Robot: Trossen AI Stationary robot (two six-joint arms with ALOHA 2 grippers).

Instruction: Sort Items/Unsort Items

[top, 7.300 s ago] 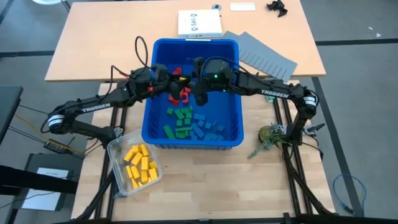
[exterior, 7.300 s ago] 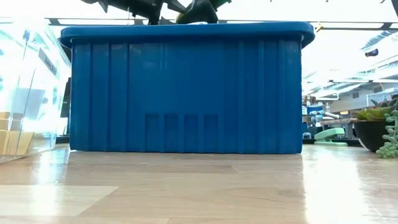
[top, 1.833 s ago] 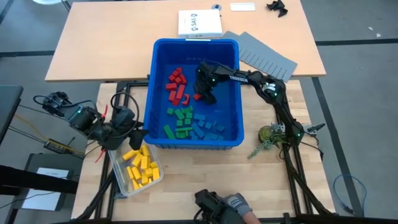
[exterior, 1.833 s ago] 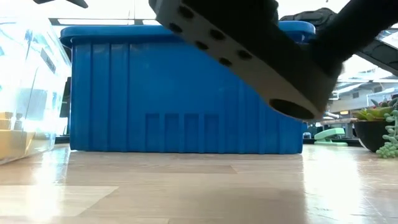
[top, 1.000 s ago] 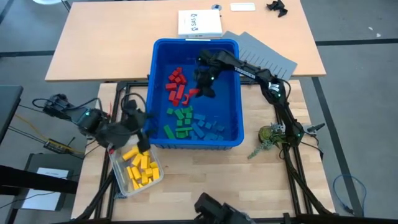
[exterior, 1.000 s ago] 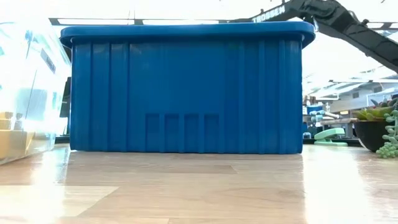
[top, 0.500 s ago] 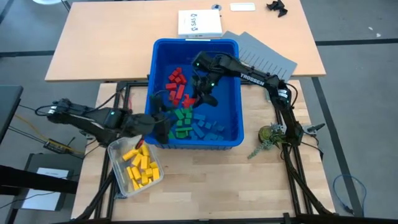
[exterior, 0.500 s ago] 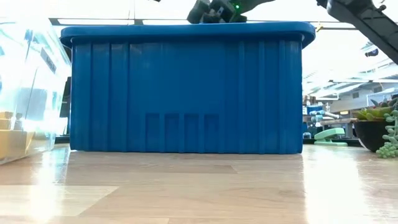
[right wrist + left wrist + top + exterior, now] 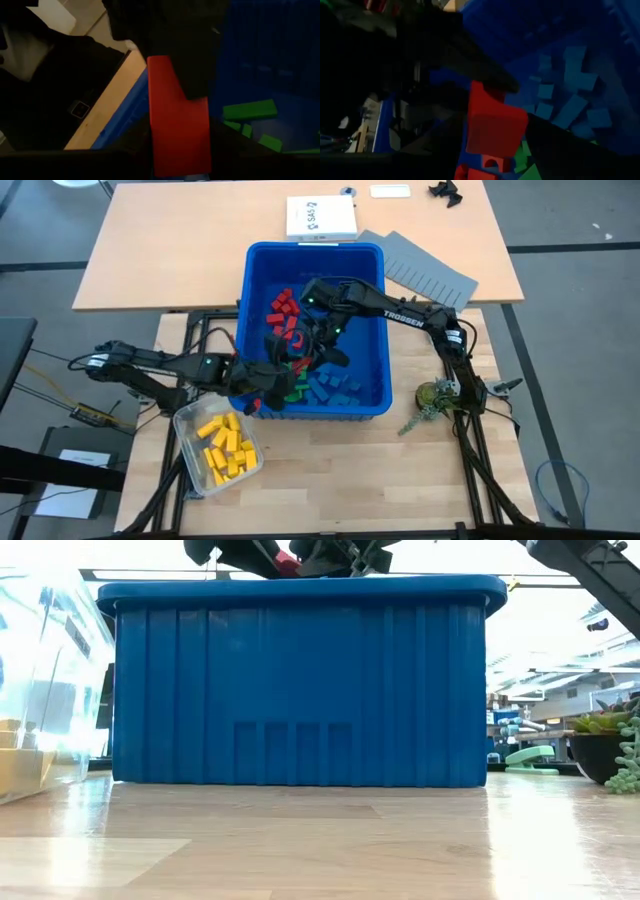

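**Both claws over the blue bin, a red block between them**

Left edge: clear plastic tub (image 9: pixel 217 448) on the near-left of the surface (image 9: pixel 330 480), holding the yellow blocks (image 9: pixel 224 447) in a loose heap. In the low view the tub shows as a clear wall at far left.

Left arm reaches in from the left, across the bin's near-left corner. Left claw (image 9: pixel 272 376) is above the blue bin (image 9: pixel 243 300), over the green blocks (image 9: pixel 291 388). Left wrist view shows a red block (image 9: pixel 495 127) right at its fingers, dark finger above it; whether the claw is pinching it or standing spread I cannot tell.

Centre: red blocks (image 9: pixel 284 308) grouped at the bin's far-left part. Green ones near-left, mostly hidden under the left claw. Blue blocks (image 9: pixel 335 385) near-centre to near-right on the bin floor.

Right arm comes from the right rear, over the bin's far-right rim. Right claw (image 9: pixel 308 346) is at the bin's middle, just beside the left claw. Right wrist view: fingers pinching a red block (image 9: pixel 177 120), upright, green blocks on the bin floor beyond it.

Low view: both claws show just above the bin rim (image 9: pixel 300 585), a spot of red between them.

Far side: white box (image 9: pixel 322 217) beyond the bin; grey slotted divider sheet (image 9: pixel 428 268) at the bin's far-right corner. Right: small potted plant (image 9: pixel 432 398).
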